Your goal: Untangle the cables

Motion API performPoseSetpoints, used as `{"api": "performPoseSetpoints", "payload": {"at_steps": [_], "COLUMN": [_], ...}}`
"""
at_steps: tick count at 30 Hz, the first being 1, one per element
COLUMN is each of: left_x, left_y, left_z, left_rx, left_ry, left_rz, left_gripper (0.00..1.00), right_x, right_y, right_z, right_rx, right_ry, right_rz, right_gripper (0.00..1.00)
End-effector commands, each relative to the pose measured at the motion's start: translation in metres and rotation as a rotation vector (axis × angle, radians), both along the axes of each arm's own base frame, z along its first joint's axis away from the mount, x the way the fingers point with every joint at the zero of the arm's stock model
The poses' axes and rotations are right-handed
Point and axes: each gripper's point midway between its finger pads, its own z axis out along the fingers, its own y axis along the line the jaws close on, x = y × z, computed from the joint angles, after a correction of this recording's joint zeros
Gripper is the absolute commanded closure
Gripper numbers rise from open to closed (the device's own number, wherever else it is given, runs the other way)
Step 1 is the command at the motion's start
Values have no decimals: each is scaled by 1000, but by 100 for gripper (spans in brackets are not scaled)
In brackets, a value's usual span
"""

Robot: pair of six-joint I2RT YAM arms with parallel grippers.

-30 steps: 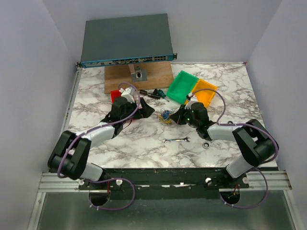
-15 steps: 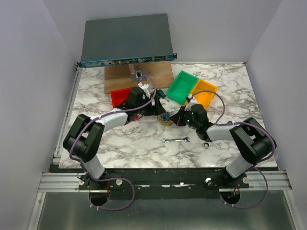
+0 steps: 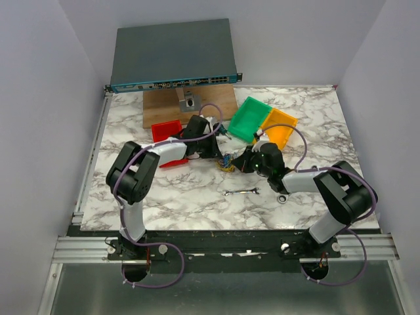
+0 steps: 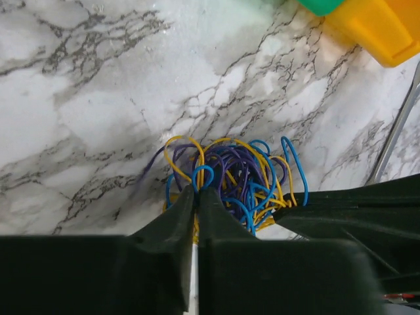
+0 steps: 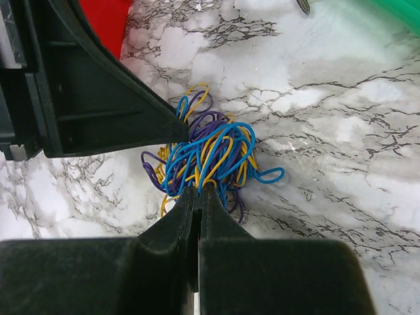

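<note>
The cables (image 3: 227, 161) are a small knot of thin blue, yellow and purple wires lying on the marble table between the two grippers. My left gripper (image 3: 220, 155) comes at the knot from the left. In the left wrist view its jaws (image 4: 197, 191) are shut, pinching a blue loop and a yellow strand at the edge of the cables (image 4: 233, 176). My right gripper (image 3: 235, 162) reaches in from the right. Its jaws (image 5: 200, 189) are shut on blue and yellow strands at the near side of the cables (image 5: 211, 152).
A silver wrench (image 3: 241, 191) lies just in front of the knot, a metal ring (image 3: 283, 197) to its right. Behind stand a green bin (image 3: 249, 118), a yellow bin (image 3: 280, 126), a red bin (image 3: 165, 130), a wooden board (image 3: 190, 105) and a network switch (image 3: 174, 56).
My left arm has swung right from beside the red bin to the knot, and its jaws have closed on the wires. The right gripper has held still, shut on the knot.
</note>
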Motion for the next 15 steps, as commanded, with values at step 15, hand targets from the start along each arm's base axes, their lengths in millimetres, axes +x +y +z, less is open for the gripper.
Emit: {"api": "performPoseSetpoints", "payload": {"at_steps": [15], "left_x": [-8], "left_y": [69], "left_z": [63], "left_rx": [48], "left_ry": [-328], "left_rz": [263], "left_gripper": [100], "right_x": [31], "right_y": [-102], "right_z": [14], "right_rx": [-135], "right_ry": [-7], "right_rz": [-648], "right_gripper": [99]}}
